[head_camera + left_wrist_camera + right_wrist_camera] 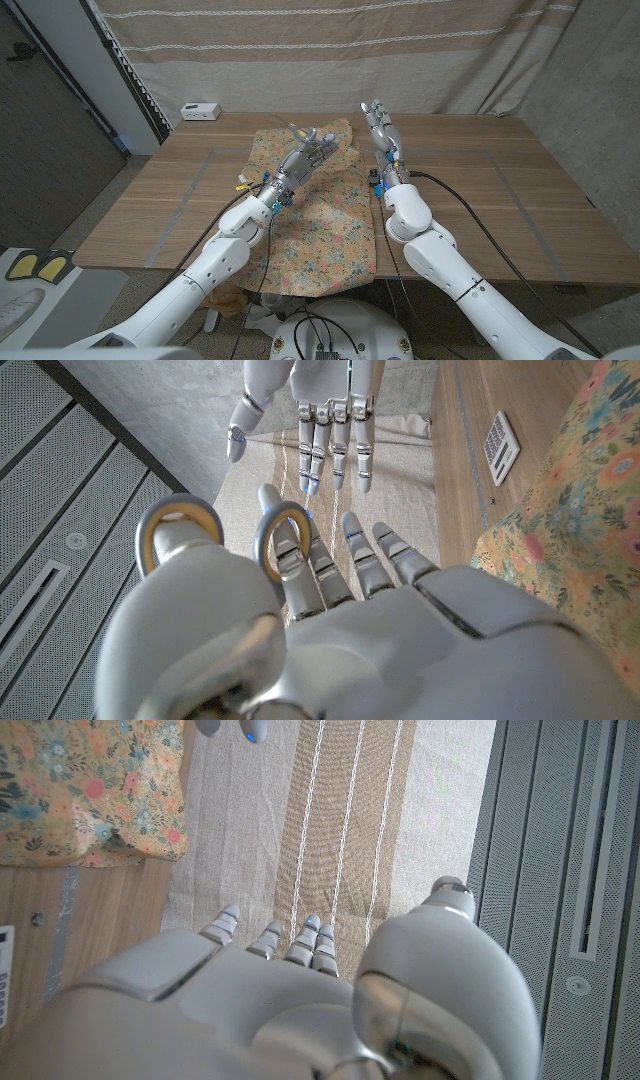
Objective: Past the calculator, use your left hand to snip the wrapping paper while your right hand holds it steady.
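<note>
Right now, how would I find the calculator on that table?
Start at the wooden table and look just right of the flowery wrapping paper, beneath the robot's right hand. The calculator is the small white device there, plain and hard beside the soft, colourful paper.

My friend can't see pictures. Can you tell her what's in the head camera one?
Two white robot arms reach over a wooden table. The left hand holds scissors above a sheet of flowery wrapping paper, and the right hand is raised, fingers apart, beside the paper's right edge. A small white box sits at the far left corner, before a striped curtain.
</note>
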Available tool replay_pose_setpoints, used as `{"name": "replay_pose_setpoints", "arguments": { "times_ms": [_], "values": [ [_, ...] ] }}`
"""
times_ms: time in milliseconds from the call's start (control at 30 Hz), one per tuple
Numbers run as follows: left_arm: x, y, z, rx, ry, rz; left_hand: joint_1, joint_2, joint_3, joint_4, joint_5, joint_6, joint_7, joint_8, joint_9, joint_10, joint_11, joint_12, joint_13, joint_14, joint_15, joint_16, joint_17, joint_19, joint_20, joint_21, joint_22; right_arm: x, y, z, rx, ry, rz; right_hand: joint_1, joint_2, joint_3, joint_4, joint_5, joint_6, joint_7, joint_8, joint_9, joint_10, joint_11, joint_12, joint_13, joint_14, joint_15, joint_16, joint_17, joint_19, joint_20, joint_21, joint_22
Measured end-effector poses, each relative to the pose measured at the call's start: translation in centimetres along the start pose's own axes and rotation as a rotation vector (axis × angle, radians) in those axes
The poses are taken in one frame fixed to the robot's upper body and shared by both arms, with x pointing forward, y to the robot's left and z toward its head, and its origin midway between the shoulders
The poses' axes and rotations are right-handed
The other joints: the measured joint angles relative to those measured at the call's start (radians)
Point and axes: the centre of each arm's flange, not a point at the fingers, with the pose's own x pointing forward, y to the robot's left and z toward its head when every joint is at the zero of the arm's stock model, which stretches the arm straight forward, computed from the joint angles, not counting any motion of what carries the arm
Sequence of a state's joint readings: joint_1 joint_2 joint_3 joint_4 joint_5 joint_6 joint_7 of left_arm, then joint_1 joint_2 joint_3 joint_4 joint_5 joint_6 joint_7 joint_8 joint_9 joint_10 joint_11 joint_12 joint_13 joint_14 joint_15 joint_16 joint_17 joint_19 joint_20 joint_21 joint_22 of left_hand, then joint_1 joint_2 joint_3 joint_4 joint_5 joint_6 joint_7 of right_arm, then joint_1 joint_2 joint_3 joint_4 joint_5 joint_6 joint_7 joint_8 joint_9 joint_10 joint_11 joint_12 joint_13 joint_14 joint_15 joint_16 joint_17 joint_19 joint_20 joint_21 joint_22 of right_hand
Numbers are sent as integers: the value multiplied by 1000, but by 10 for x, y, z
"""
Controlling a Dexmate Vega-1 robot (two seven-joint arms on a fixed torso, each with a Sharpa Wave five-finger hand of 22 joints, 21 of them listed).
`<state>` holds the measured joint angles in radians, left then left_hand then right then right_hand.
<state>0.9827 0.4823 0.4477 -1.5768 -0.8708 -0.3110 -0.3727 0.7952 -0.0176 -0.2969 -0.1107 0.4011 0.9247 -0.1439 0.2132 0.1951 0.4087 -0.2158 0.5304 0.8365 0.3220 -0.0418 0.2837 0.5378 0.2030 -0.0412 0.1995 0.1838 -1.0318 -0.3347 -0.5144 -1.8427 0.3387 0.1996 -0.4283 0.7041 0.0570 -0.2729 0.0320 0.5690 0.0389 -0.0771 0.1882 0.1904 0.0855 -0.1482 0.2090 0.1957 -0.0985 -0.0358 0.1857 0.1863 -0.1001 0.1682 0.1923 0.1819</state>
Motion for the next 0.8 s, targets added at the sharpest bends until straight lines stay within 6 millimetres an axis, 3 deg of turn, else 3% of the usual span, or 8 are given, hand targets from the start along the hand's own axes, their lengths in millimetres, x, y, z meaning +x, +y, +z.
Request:
{"name": "replay_pose_setpoints", "arguments": {
  "times_ms": [333, 800],
  "values": [
    [0, 0, 0, 6, -2, 8, 9, 9, -9, 0, 0, -29, -20, -10, 0, 48, 2, 85, 97, 29, -3, 31, 50, 0, 0, 0, 0, -1, 0, 0, -1, -1, -1, 0, 0, 0, 0, 0, -4, -4, 0, 0, 0, 0, 0, 0, 0, 0, 0, 0, 0, 0, 0, 0],
    [-1, 0, -1, 6, -6, 13, 26, 26, -13, 2, 0, -19, -15, -9, 0, 116, 5, 197, 232, 52, -5, 73, 118, 4, 4, 0, 0, -2, 1, 1, -4, -4, -4, 0, 0, 0, 0, 0, -4, -4, 0, 0, 0, 0, 0, -5, 0, 0, 0, 0, 0, 0, 0, 0]
  ]
}}
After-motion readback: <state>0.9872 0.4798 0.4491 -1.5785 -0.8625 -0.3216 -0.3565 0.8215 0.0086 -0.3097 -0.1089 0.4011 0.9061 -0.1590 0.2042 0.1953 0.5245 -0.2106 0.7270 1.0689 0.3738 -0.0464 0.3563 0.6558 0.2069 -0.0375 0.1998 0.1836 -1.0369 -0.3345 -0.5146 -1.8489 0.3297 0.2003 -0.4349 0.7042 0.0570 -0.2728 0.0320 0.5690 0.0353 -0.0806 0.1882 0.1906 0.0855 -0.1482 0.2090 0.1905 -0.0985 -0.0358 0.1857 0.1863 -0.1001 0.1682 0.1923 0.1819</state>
